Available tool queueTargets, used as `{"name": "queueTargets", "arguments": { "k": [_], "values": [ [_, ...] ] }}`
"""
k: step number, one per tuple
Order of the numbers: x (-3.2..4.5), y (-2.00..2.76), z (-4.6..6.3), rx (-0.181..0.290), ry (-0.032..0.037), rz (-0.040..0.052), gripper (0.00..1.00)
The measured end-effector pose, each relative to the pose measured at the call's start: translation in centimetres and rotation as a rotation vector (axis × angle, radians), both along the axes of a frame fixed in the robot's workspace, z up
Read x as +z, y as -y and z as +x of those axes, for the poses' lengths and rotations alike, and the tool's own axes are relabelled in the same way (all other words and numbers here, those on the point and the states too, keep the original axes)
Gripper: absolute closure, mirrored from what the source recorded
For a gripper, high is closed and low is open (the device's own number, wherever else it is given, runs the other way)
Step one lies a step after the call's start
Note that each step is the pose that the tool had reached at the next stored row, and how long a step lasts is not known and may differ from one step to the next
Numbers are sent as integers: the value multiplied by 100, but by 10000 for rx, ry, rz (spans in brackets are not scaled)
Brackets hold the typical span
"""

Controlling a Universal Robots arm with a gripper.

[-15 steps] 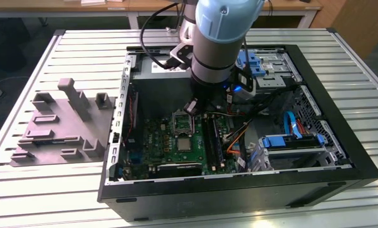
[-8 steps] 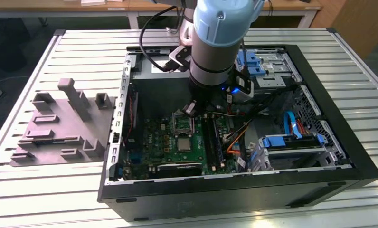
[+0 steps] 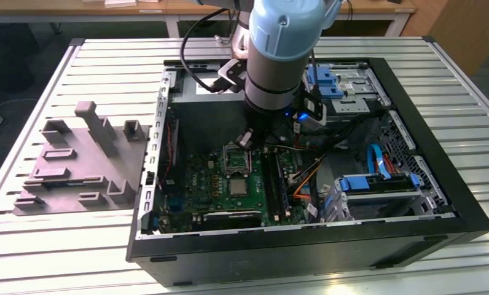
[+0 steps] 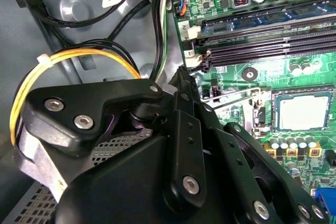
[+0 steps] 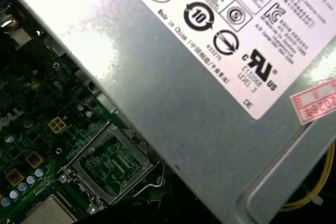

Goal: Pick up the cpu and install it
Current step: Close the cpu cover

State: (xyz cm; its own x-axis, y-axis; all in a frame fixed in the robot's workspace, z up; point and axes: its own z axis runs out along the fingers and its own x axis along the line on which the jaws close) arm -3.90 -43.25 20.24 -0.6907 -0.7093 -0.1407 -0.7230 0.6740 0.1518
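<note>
The cpu (image 3: 239,186) is a small silvery-beige square lying flat in its seat on the green motherboard (image 3: 203,184) inside the open computer case. In both wrist views the cpu (image 4: 302,111) (image 5: 50,214) lies uncovered. The metal socket frame (image 3: 236,161) (image 5: 107,163) stands flipped open right beside it. My gripper (image 3: 254,140) hangs under the pale blue arm, above the board just beyond that frame and apart from the cpu. In the second wrist view its black linkage (image 4: 184,156) fills the foreground and its tips are hidden.
A silver power supply box (image 5: 210,77) sits close beside the socket. Yellow and black cables (image 4: 79,56) loop near the gripper. Memory slots (image 4: 262,40) run past the socket. Blue drive bays (image 3: 376,181) fill the case's right. A grey fixture plate (image 3: 72,166) lies on the slatted table at the exterior view's left.
</note>
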Motion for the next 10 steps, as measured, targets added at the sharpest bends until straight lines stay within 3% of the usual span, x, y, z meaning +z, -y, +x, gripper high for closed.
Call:
{"name": "queueTargets", "arguments": {
  "k": [10],
  "values": [
    [-34, -9, -30, -1, -1, -33, 89]
  ]
}}
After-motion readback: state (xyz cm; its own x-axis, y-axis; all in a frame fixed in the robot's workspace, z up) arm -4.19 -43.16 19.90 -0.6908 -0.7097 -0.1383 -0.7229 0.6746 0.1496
